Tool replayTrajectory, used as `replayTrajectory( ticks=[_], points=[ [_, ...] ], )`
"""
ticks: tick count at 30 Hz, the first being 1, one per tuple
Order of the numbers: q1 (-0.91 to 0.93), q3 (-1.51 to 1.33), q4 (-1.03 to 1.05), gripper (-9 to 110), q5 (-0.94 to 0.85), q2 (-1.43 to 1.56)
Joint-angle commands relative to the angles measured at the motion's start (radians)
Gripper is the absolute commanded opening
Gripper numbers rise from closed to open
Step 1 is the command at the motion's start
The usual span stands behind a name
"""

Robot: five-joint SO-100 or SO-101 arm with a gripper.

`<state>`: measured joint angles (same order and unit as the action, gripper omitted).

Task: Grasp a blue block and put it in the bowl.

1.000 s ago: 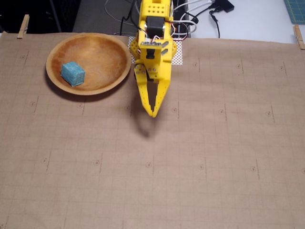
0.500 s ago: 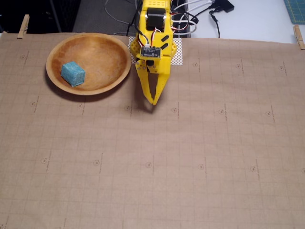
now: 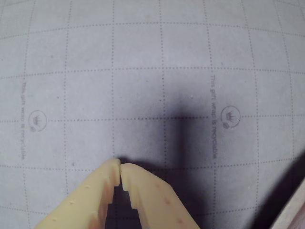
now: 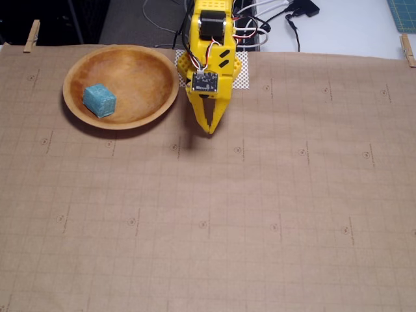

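the block (image 4: 99, 100) sits in the bowl (image 4: 156, 97) already — the gripper (image 4: 209, 130), clenched on nothing beside the rim, should just lift clear without nudging that bowl.

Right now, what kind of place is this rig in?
Likely a hobby desk or home workbench: brown gridded wrapping paper clipped down with clothespins, loose cables behind the yellow arm, and a green cutting mat corner.

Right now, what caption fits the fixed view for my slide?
Blue block sits inside the wooden bowl; the yellow tool, shut and empty, hangs beside it.
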<state>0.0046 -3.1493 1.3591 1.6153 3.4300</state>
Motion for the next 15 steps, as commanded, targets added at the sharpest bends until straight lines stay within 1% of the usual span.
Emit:
replayTrajectory(
  ticks=[1, 15],
  points=[
    [0.002, 0.021, 0.0, -3, -0.009, 0.003],
    [-0.005, 0.021, 0.0, -3, -0.009, 0.003]
  ],
)
